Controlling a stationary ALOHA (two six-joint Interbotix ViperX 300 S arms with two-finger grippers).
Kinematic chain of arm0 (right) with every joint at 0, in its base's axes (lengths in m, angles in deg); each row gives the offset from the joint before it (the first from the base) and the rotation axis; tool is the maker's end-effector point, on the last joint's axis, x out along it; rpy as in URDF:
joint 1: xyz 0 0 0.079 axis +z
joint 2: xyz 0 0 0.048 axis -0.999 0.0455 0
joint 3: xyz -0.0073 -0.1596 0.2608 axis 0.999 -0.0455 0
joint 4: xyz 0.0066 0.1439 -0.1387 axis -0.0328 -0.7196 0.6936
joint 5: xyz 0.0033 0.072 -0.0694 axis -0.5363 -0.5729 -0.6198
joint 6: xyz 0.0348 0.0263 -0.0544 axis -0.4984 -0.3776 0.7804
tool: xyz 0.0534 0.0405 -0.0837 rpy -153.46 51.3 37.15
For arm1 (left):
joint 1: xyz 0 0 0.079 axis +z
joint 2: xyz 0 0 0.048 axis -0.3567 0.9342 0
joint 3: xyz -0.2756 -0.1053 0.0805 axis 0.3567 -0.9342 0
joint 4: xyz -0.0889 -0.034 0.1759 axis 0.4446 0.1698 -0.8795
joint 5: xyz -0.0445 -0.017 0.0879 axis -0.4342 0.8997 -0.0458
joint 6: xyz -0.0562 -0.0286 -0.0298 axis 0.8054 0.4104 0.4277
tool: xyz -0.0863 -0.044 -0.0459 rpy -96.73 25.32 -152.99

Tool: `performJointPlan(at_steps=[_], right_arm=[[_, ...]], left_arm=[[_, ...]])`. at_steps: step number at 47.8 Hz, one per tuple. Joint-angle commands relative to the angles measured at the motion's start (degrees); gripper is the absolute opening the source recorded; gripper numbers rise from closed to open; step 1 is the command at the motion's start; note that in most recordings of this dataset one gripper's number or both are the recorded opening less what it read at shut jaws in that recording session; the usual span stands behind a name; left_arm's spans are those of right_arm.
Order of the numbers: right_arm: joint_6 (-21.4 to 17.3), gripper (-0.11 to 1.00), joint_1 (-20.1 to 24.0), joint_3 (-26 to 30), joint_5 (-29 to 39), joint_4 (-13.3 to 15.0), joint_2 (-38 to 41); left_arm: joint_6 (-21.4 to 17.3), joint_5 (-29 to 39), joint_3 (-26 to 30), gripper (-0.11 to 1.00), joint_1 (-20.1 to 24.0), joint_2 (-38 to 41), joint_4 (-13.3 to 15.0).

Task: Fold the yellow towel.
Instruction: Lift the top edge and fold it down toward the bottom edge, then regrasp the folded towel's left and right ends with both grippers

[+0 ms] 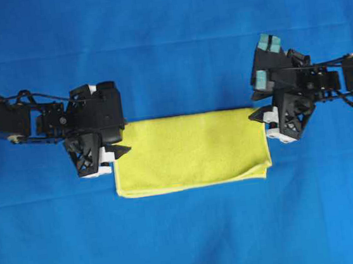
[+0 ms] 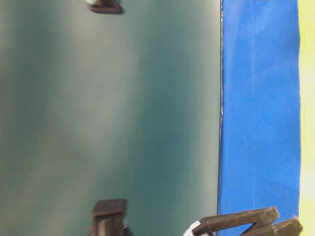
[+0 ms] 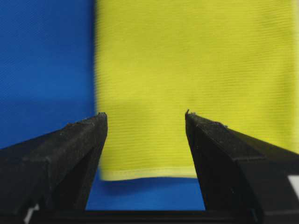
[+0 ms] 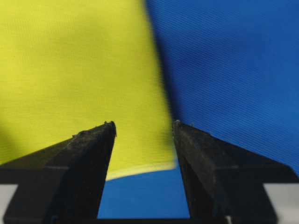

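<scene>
From overhead, the yellow towel point(image 1: 191, 150) lies flat on the blue sheet point(image 1: 166, 37) as a wide rectangle, its right end showing doubled layers, so it looks already folded once. The left gripper point(image 1: 116, 153) sits at the towel's upper left corner and the right gripper point(image 1: 266, 122) at its upper right corner; neither holds cloth.

The table-level view (turned on its side) shows mostly a blurred green-grey backdrop, a band of blue sheet point(image 2: 261, 98), a sliver of yellow towel point(image 2: 307, 98) along the right edge, and dark gripper parts at the bottom; jaw state cannot be told here.

In the left wrist view, the left gripper point(image 3: 145, 116) stands wide, with nothing between its fingers, above the towel's point(image 3: 196, 70) hemmed edge.

In the right wrist view, the right gripper point(image 4: 144, 126) is likewise wide and empty, over the towel's point(image 4: 70, 70) corner beside blue sheet point(image 4: 233, 70).

The first fold seems complete and just let go. A second fold would call for gripping one short end and carrying it across to the other.
</scene>
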Motion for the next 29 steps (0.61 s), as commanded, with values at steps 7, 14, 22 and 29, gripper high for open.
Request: performJointPlan(at_steps=[7,14,22,29], right_arm=[[0.09,0.57,-2.55,0.35,-1.32,0.35,4.22],[-0.09,0.57,-2.90,0.35,-2.20,0.35,6.59],[-0.53,0.57,-2.90,0.09,-2.02,0.09,7.12],[-0.62,0.57,-2.72,0.09,-2.11,0.09,7.03]], left_arm=[[-0.35,-2.90,0.26,0.64,2.99,4.22,0.00],[-0.35,-3.25,-0.70,0.64,4.31,6.24,0.00],[-0.18,-2.99,-1.41,0.64,4.39,6.15,0.00],[-0.09,-2.90,-1.49,0.64,4.39,6.15,0.00]])
